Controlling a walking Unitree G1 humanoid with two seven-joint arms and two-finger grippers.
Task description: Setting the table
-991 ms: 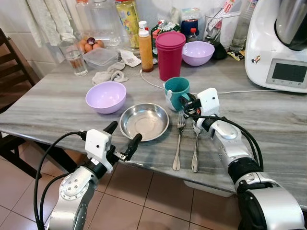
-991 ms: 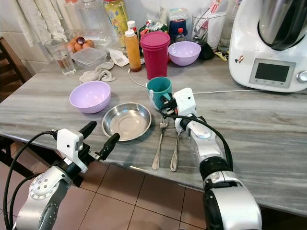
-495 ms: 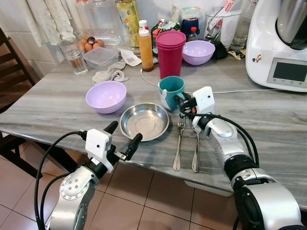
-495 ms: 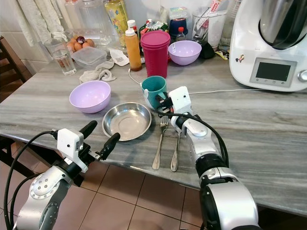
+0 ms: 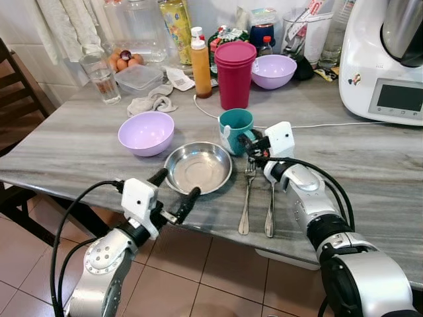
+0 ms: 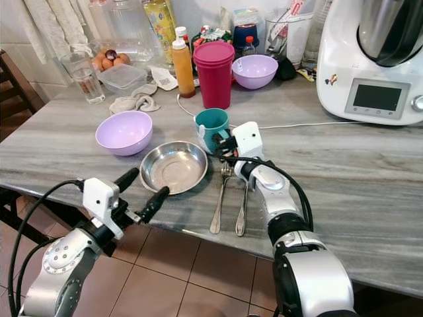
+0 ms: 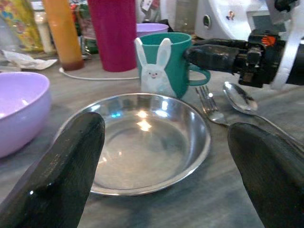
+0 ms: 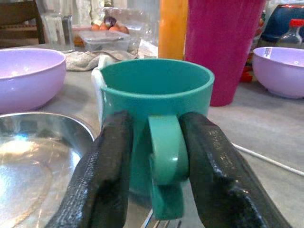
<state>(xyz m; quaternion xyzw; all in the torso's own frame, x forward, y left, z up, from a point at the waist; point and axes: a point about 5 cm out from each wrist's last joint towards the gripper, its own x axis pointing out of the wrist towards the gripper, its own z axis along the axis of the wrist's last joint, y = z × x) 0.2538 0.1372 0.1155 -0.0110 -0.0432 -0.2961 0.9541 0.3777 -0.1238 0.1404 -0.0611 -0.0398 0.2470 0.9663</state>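
A teal mug (image 5: 234, 125) with a white rabbit on it stands on the grey table (image 5: 66, 152), just behind the right rim of a steel plate (image 5: 198, 167). My right gripper (image 5: 248, 140) is shut on the mug's handle (image 8: 164, 152), one black finger on each side. A fork (image 5: 246, 198) and a spoon (image 5: 269, 205) lie side by side to the right of the plate, under my right forearm. A lilac bowl (image 5: 146, 132) sits left of the plate. My left gripper (image 5: 177, 185) hovers open at the table's front edge, facing the plate (image 7: 142, 142).
At the back stand a magenta tumbler stack (image 5: 234, 72), an orange sauce bottle (image 5: 200, 66), a second lilac bowl (image 5: 273, 71), a water glass (image 5: 102, 79) and a crumpled cloth (image 5: 152, 104). A white kitchen appliance (image 5: 386, 59) fills the back right, its cable (image 5: 317, 125) crossing the table.
My right gripper has drawn the teal mug a little to the left, closer to the plate. My left gripper has edged slightly right along the table's front edge.
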